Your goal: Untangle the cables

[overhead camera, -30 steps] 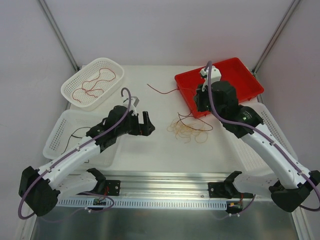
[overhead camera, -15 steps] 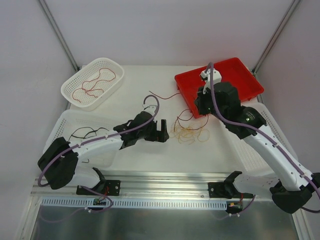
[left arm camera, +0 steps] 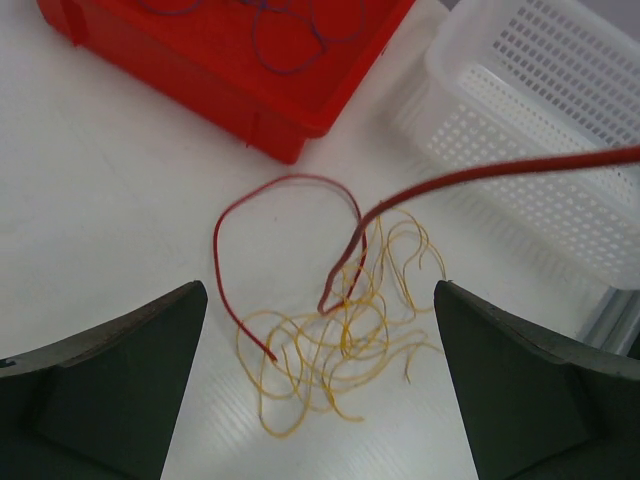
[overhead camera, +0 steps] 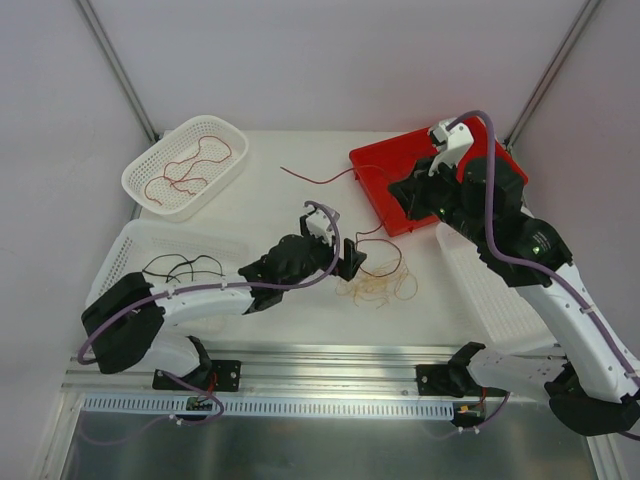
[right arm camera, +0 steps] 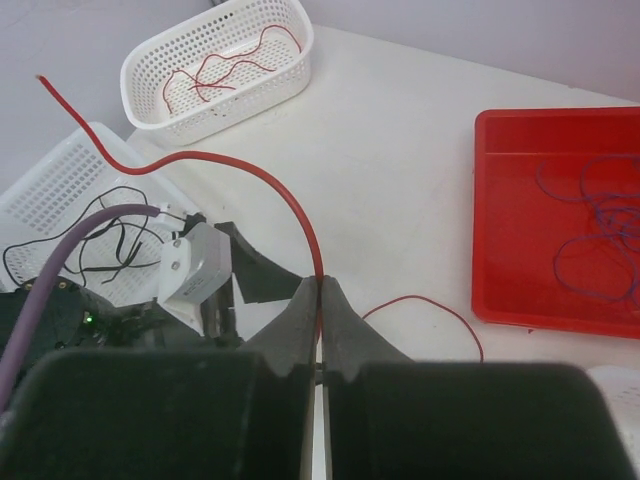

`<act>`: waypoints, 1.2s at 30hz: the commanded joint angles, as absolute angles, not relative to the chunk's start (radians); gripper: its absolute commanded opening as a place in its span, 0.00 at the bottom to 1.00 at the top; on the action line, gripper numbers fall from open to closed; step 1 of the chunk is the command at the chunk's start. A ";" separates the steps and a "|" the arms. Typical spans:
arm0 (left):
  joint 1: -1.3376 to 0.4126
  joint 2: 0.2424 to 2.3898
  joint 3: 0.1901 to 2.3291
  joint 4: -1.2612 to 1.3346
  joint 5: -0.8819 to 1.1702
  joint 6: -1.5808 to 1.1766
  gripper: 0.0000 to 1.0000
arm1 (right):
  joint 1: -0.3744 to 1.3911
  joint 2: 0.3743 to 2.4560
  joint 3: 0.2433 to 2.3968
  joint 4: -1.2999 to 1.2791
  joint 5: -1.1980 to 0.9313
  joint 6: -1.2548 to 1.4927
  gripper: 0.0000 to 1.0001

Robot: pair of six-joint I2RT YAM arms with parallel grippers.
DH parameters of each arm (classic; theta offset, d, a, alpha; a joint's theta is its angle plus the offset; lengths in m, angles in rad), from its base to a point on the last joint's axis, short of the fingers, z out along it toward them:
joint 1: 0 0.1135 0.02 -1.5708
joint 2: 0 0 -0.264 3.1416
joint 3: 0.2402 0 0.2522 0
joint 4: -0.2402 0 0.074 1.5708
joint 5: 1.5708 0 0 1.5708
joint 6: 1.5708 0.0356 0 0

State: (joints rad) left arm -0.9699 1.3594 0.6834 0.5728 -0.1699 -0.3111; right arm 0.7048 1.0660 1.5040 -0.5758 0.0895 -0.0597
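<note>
So right now it's the pull-one-strand-out step. The right gripper (right arm camera: 318, 292) has its jaws pinched together on the red cable (left arm camera: 500, 171) and holds it up off the tabletop (overhead camera: 270, 205). The free end arcs off to the left in the right wrist view. The lower part drops down and loops through the pale yellow strands (left arm camera: 330, 345), which lie in a loose curly heap just in front of the red tray (left arm camera: 220, 105).

The left gripper (overhead camera: 348, 264) hangs right over that heap with its jaws wide apart and nothing in them.

Sorting looks partly done, I'd say. A few red wires are in the far white basket (right arm camera: 225, 115), black ones (overhead camera: 180, 268) lie in the near-left basket, and purple ones (right arm camera: 590, 230) sit in the tray. What's left on the tabletop is this red-and-yellow mix.

My guess at what the next move needs: the left jaws close on the red cable and the right one lets it go. I can't tell from the pictures whether the red loop is actually knotted in or just lying across the yellow.
</note>
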 commanded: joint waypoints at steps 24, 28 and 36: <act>-1.002 1.168 0.906 0.137 -0.402 -0.282 0.00 | 0.657 1.043 1.122 -0.537 0.177 -0.005 0.64; -0.991 1.123 1.008 -0.026 -0.396 -0.285 0.00 | 0.655 1.058 0.981 -0.436 0.094 0.025 0.77; -0.959 1.066 1.140 -0.212 -0.379 -0.267 0.00 | 0.658 1.196 0.816 -0.253 0.049 0.043 0.83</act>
State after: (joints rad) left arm -0.9802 1.1011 1.0702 -0.0998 -0.3714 -0.2756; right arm 0.6579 1.1542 0.8375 -0.3801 0.0822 0.0170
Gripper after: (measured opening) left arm 0.011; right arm 0.825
